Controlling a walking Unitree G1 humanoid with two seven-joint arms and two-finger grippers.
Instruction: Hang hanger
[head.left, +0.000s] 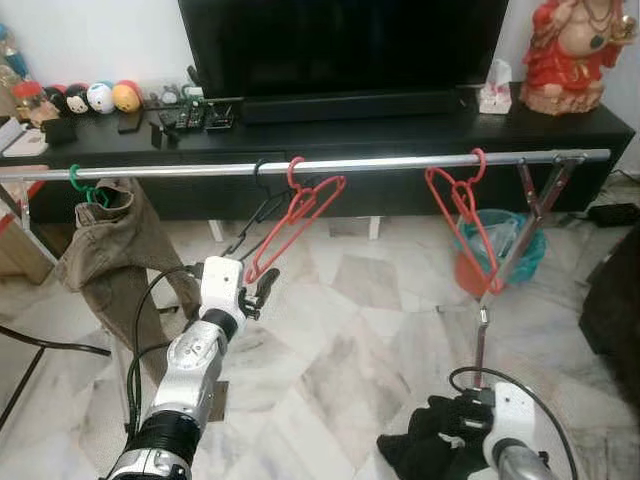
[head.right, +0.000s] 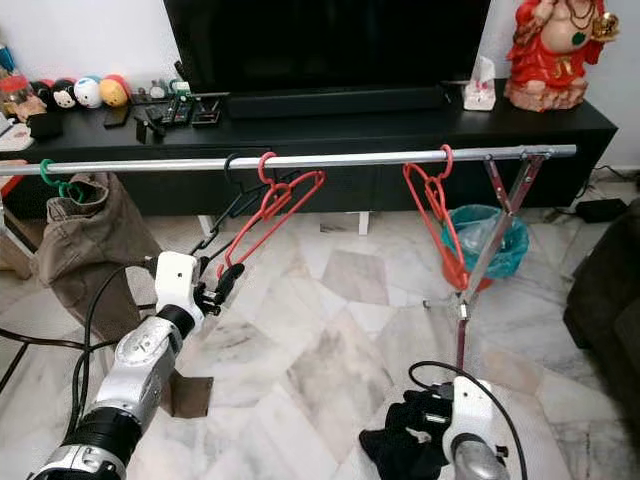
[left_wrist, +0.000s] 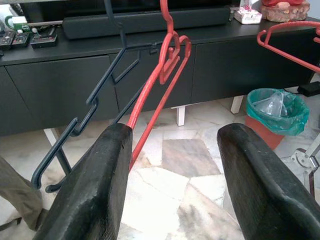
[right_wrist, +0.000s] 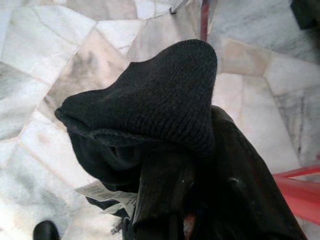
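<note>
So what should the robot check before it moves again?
1. Red hanger hooked on the rail: ok, its hook is over the bar.
2. Left tool open: ok, fingers are spread, one touching the hanger's lower end.
3. Black hanger beside it hooked on: ok.
4. Right tool holding the black cloth: ok, cloth is bunched over it.
5. Other red hanger out of the way: ok, further along the rail.
6. Rail steady: cannot tell.
</note>
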